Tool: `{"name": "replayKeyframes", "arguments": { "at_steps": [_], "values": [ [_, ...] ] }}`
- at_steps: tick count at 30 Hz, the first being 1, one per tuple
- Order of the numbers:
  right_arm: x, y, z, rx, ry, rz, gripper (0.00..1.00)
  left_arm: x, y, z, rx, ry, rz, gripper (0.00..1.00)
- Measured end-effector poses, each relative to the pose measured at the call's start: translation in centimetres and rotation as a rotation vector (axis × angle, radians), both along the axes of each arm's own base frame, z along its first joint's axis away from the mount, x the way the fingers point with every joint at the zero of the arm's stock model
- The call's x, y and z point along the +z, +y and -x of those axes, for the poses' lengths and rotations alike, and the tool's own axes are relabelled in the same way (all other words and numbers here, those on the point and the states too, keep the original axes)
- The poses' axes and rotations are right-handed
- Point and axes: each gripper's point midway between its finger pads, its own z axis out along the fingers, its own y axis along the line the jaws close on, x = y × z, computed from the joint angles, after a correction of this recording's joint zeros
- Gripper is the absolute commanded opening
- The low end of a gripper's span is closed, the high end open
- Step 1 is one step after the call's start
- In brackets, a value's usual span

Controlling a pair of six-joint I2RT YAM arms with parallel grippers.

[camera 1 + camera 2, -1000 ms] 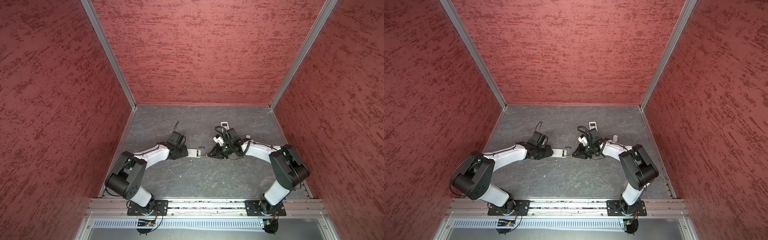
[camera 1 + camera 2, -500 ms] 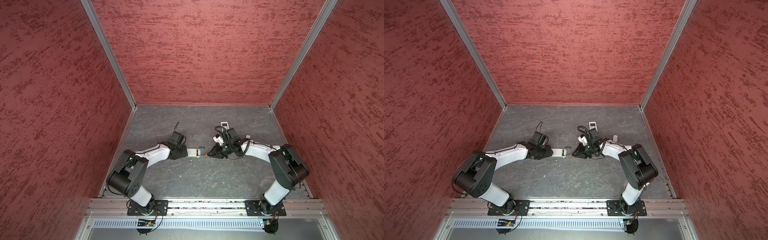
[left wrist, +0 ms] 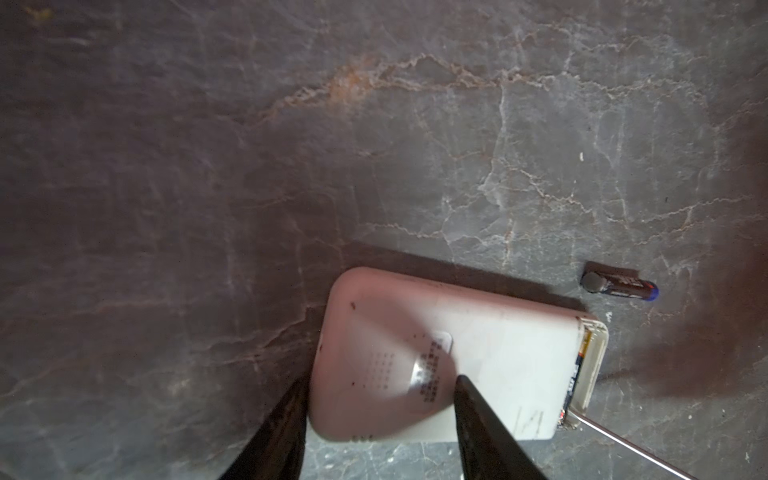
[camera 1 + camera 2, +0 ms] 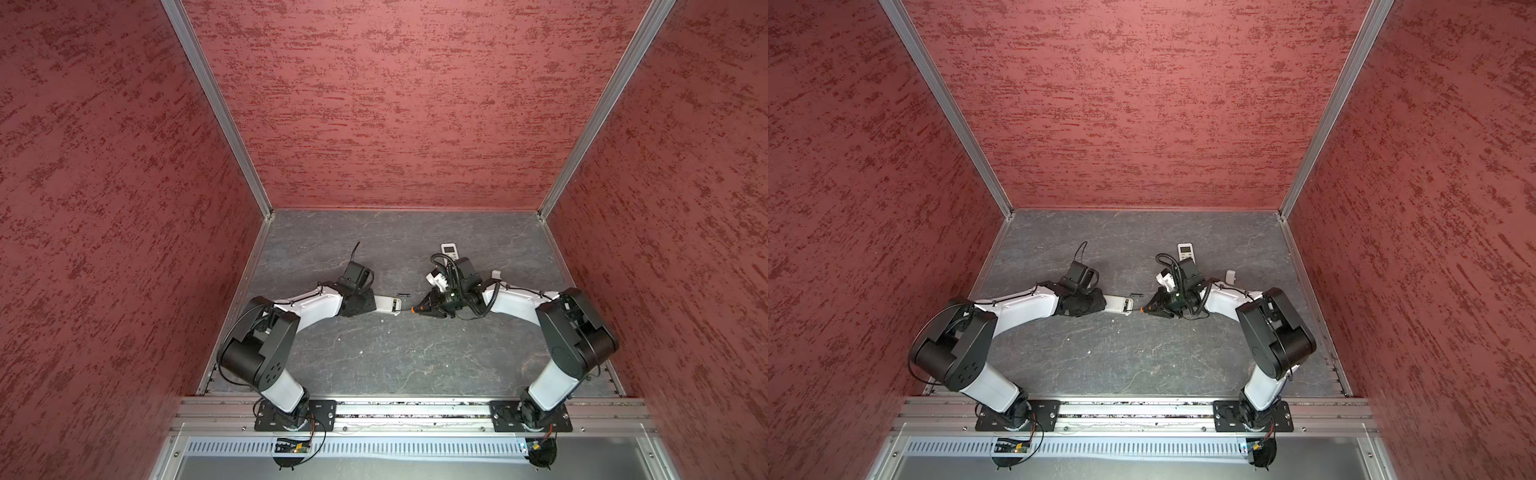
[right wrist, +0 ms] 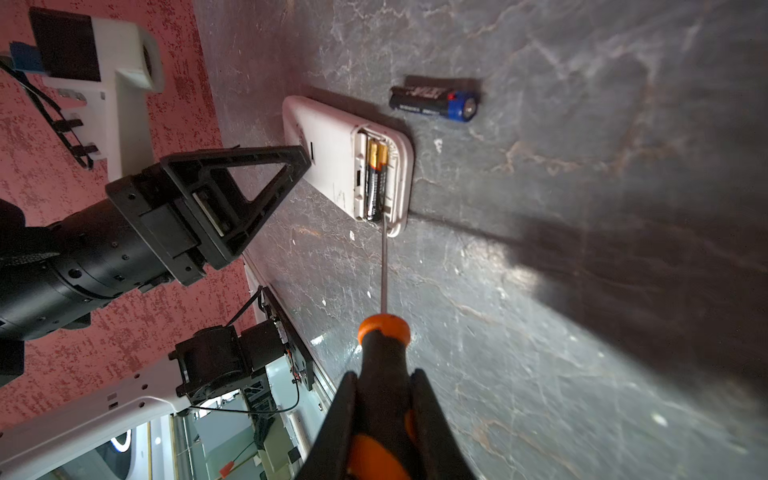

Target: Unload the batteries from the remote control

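Observation:
The white remote control [image 4: 386, 303] [image 4: 1119, 304] lies face down mid-table. My left gripper [image 3: 380, 380] [image 4: 374, 303] is closing over its body [image 3: 478, 353], still about half open. At the far end the battery compartment is open, with a dark, gold-ended battery [image 5: 375, 183] [image 3: 575, 378] inside. A loose battery [image 5: 434, 99] [image 3: 619, 284] [image 4: 404, 295] [image 4: 1136, 295] lies on the table just beside that end. My right gripper [image 5: 384, 374] [image 4: 426, 308] [image 4: 1154, 308] is shut on the orange-and-black screwdriver [image 5: 384, 345], whose thin shaft reaches the compartment's edge.
A second white remote [image 4: 449, 249] [image 4: 1185, 250] lies at the back behind the right arm. A small white cover [image 4: 496, 274] [image 4: 1230, 275] lies to its right. Red walls enclose the grey stone-patterned table [image 4: 395, 365] on three sides.
The left arm's elbow has shifted slightly. The remote, the loose battery and the right gripper with the screwdriver stay about where they were.

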Motion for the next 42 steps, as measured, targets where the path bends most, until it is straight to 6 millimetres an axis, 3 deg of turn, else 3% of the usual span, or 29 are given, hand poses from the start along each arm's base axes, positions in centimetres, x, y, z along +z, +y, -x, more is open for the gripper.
{"name": "replayKeyframes", "arguments": {
  "at_steps": [21, 42],
  "values": [
    [-0.4, -0.2, 0.4, -0.058, 0.016, -0.057, 0.00, 0.0, 0.1, -0.1, 0.013, -0.008, -0.019, 0.50],
    [0.8, -0.9, -0.1, -0.067, -0.053, 0.018, 0.00, 0.0, 0.2, -0.2, 0.016, -0.012, -0.024, 0.49]
  ]
}}
